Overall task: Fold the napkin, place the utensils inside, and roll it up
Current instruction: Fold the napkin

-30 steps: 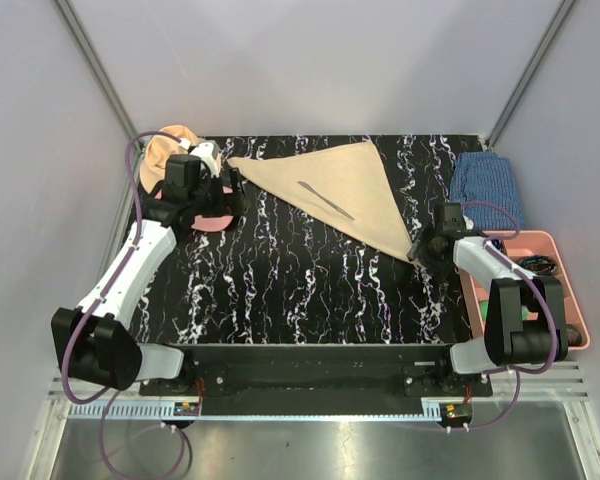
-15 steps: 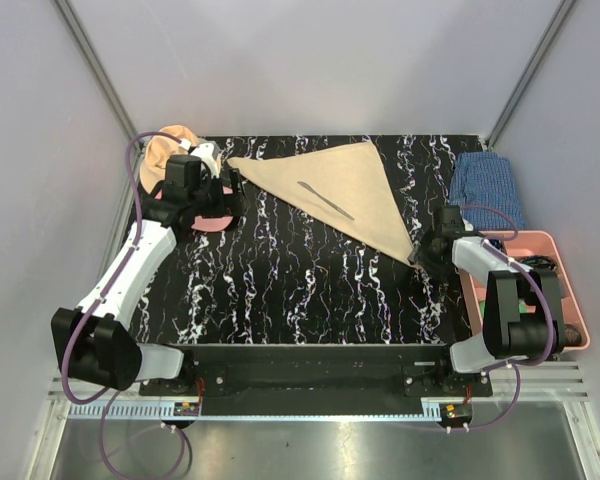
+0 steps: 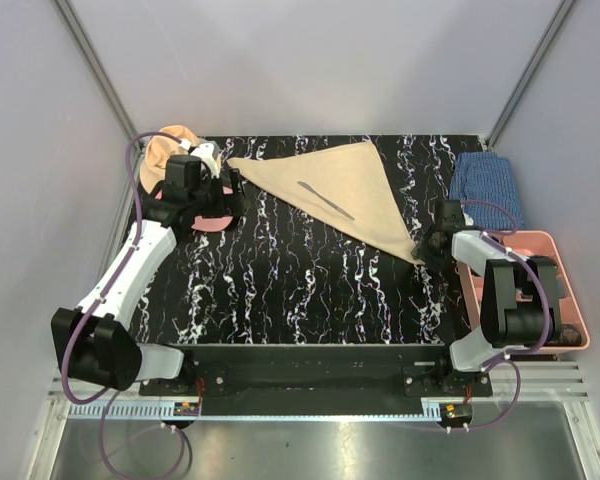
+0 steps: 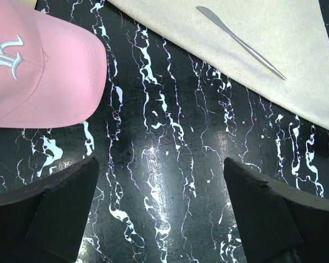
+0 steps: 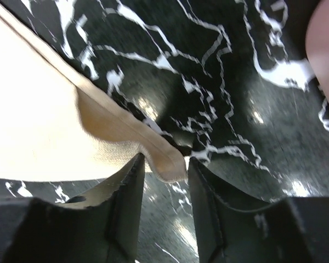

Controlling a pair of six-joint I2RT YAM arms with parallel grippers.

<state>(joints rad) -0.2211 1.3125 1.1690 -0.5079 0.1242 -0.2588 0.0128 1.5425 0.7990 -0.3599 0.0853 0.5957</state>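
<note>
Black fingers of the right gripper (image 5: 165, 163) stand partly closed with the near corner of the napkin (image 5: 49, 120) in the narrow gap between them, though whether they pinch it I cannot tell; that beige napkin lies as a triangle on the black marbled table (image 3: 300, 290), a slim grey knife (image 4: 241, 41) resting on its middle; just beyond are a blue checked cloth (image 3: 487, 185) and a pink bin (image 3: 525, 236). Left gripper (image 4: 159, 164) hangs spread wide, holding nothing, over the table; a pink cap (image 4: 38, 71) lies just beside it and a tan hat (image 3: 165, 145) behind.
</note>
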